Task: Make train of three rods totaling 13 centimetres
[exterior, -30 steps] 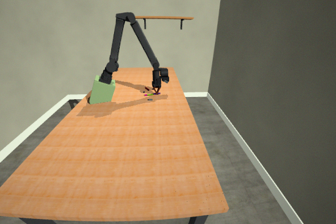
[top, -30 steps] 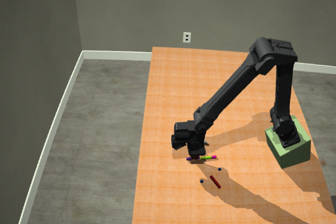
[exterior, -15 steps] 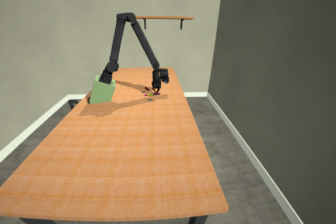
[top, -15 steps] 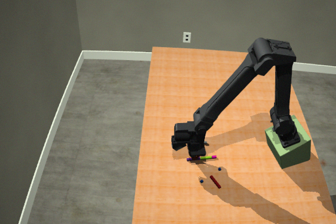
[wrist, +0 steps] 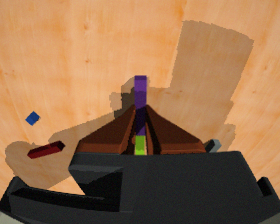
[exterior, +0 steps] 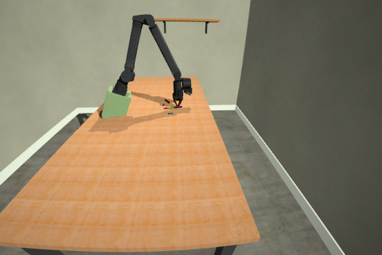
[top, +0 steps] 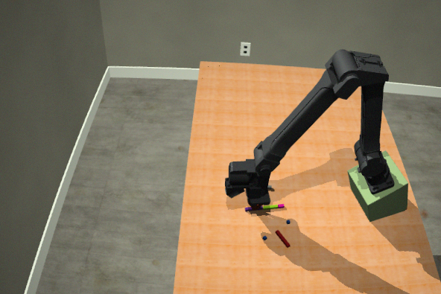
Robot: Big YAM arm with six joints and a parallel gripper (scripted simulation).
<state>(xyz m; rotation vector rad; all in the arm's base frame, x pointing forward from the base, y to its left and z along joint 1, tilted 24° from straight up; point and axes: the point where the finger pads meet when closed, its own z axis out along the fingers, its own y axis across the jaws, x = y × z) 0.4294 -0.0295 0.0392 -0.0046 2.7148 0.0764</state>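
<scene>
Pressed in around the middle of the purple rod with the tool, low over the bench. Lined up, by the look, with the lime rod, and beyond that with the magenta rod. Impossible to tell about full contact with the bench or a hairline gap at the joint. Probably light and stiff, likely smooth enough to pivot in a narrow pinch. Best gripped at mid-length, across the narrow sides, keeping both ends free for butting. Not likely to bend or break, but easily nudged askew on release: open evenly, then rise straight up. Keep away from the red rod, lying well apart.
</scene>
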